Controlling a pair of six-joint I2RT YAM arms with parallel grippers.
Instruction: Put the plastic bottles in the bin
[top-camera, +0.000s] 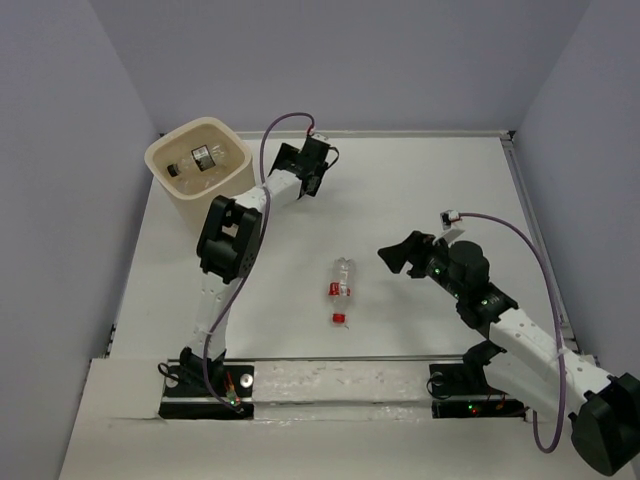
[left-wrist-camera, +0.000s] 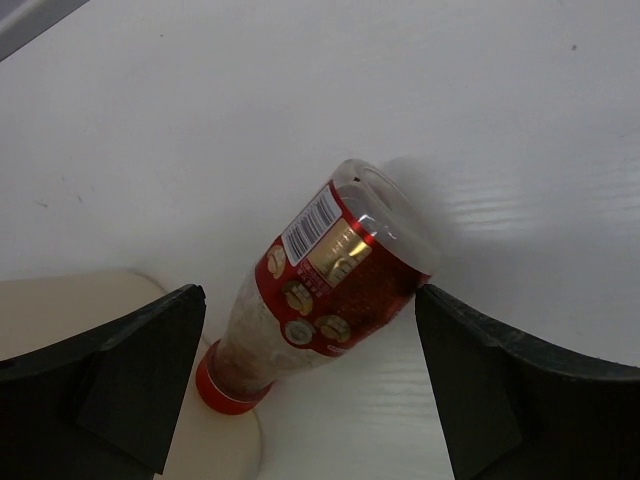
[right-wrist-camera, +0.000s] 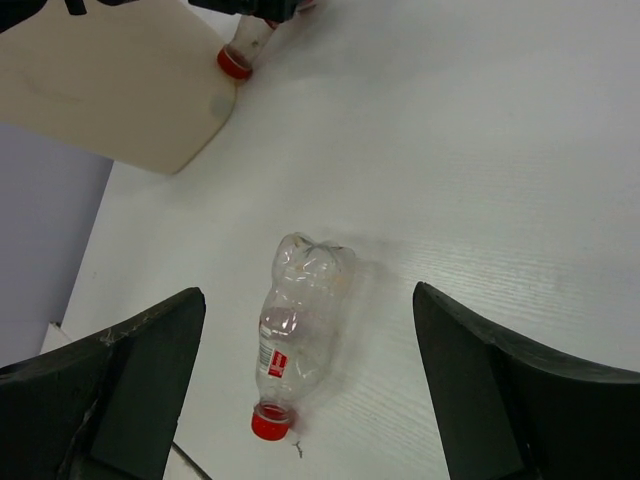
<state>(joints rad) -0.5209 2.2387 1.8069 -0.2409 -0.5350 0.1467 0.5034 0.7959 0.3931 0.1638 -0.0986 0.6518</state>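
Note:
The cream bin (top-camera: 232, 178) stands at the far left and holds two bottles (top-camera: 203, 158). A red-labelled bottle (left-wrist-camera: 335, 275) lies on the table beside the bin (left-wrist-camera: 60, 310), its red cap against the bin's wall. My left gripper (left-wrist-camera: 308, 345) is open above it, one finger on each side; in the top view the gripper (top-camera: 318, 165) hides this bottle. A clear bottle (top-camera: 342, 280) with a red cap lies mid-table. My right gripper (top-camera: 400, 255) is open and hovers to its right; in the right wrist view the bottle (right-wrist-camera: 300, 315) lies between the spread fingers (right-wrist-camera: 150, 370).
White table with grey walls close on three sides. The right wrist view shows the bin (right-wrist-camera: 120, 90) and the red-capped bottle (right-wrist-camera: 240, 55) at the top left. A metal rail (top-camera: 340, 375) with the arm bases runs along the near edge.

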